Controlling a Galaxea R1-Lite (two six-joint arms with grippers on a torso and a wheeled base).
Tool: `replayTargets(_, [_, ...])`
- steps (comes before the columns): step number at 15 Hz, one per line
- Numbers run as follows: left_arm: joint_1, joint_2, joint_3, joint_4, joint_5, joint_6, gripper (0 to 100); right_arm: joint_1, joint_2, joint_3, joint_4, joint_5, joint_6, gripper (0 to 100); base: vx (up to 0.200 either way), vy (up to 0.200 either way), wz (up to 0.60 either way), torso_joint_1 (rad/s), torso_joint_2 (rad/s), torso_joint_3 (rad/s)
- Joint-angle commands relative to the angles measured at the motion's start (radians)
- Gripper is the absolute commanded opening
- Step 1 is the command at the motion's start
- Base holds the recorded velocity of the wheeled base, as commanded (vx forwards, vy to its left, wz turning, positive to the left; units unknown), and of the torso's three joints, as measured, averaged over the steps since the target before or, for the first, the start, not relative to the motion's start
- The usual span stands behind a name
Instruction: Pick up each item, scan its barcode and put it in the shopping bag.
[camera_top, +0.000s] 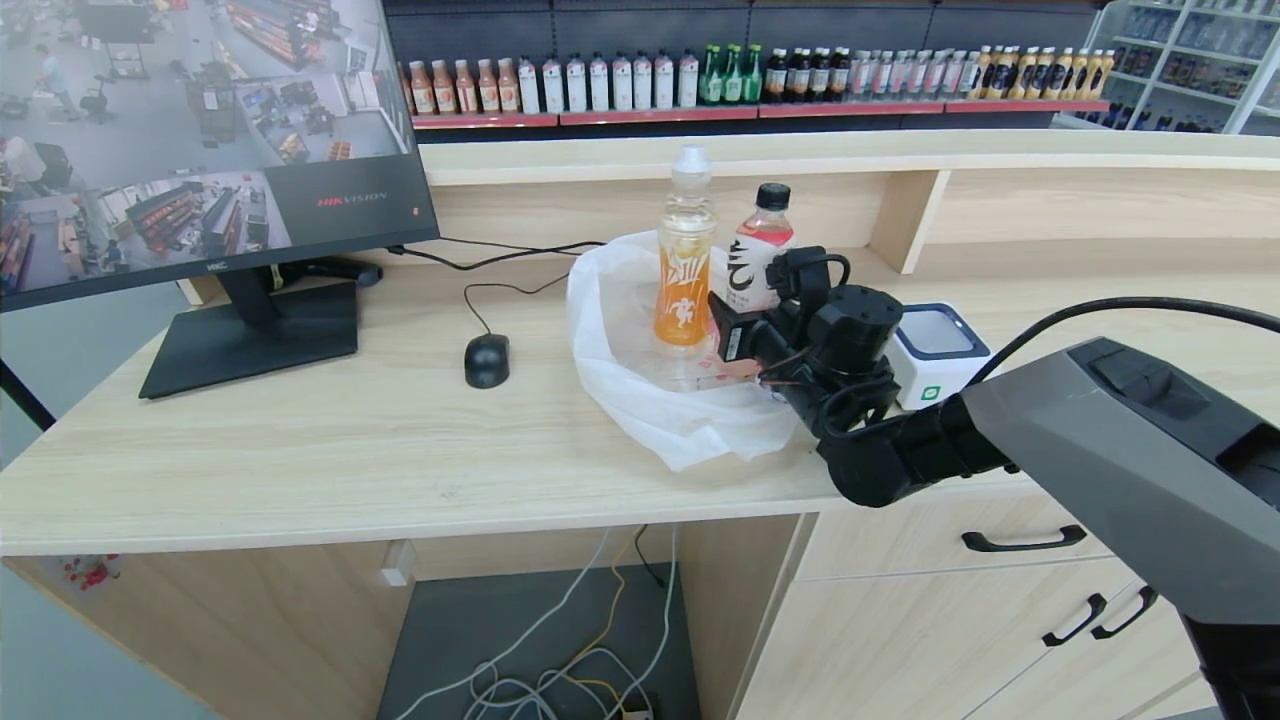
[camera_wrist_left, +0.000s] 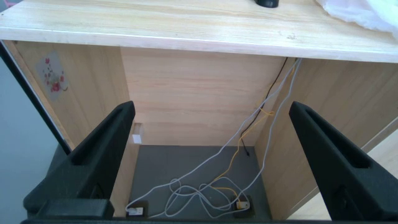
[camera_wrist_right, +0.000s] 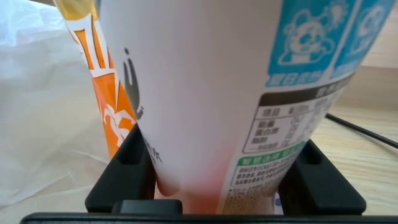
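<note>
A white-labelled bottle (camera_top: 760, 250) with a black cap stands upright at the open mouth of the white shopping bag (camera_top: 620, 340), right beside an orange drink bottle (camera_top: 685, 270) that stands inside the bag. My right gripper (camera_top: 742, 338) is shut on the white-labelled bottle (camera_wrist_right: 211, 93) low on its body, one finger (camera_wrist_right: 130, 162) on each side. Its base is hidden. The orange drink bottle (camera_wrist_right: 106, 106) and the shopping bag (camera_wrist_right: 43, 124) are just to its left. My left gripper (camera_wrist_left: 211, 155) hangs open in front of the counter edge (camera_wrist_left: 186, 25), holding nothing.
A white barcode scanner (camera_top: 935, 350) sits on the counter right of the bag, behind my right wrist. A black mouse (camera_top: 487, 360) and a monitor (camera_top: 200, 150) stand to the left. Loose cables (camera_wrist_left: 211, 186) hang in the recess under the counter. Drawers with black handles (camera_top: 1022, 541) are at lower right.
</note>
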Motion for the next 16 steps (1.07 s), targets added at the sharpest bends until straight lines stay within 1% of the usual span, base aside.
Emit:
replayTargets(1, [0.000, 0.000, 0.000, 0.000, 0.001, -0.001, 100, -0.001, -0.001, 0.012, 0.002, -0.001, -0.004, 0, 0.000, 0.000, 0.00, 0.000, 0.00, 0.000])
replayTargets(3, [0.000, 0.000, 0.000, 0.000, 0.001, -0.002, 100, 0.001, -0.003, 0.015, 0.001, -0.001, -0.006, 0, 0.000, 0.000, 0.00, 0.000, 0.00, 0.000])
replayTargets(4, [0.000, 0.000, 0.000, 0.000, -0.001, -0.002, 100, -0.004, -0.003, 0.012, -0.001, -0.007, -0.019, 100, 0.000, 0.000, 0.00, 0.000, 0.00, 0.000])
replayTargets(12, [0.000, 0.000, 0.000, 0.000, 0.001, -0.001, 100, -0.001, -0.026, 0.028, -0.018, -0.038, -0.012, 100, 0.000, 0.000, 0.00, 0.000, 0.00, 0.000])
replayTargets(16, [0.000, 0.000, 0.000, 0.000, 0.001, -0.001, 100, 0.022, -0.061, 0.043, -0.019, -0.079, 0.013, 100, 0.000, 0.000, 0.00, 0.000, 0.00, 0.000])
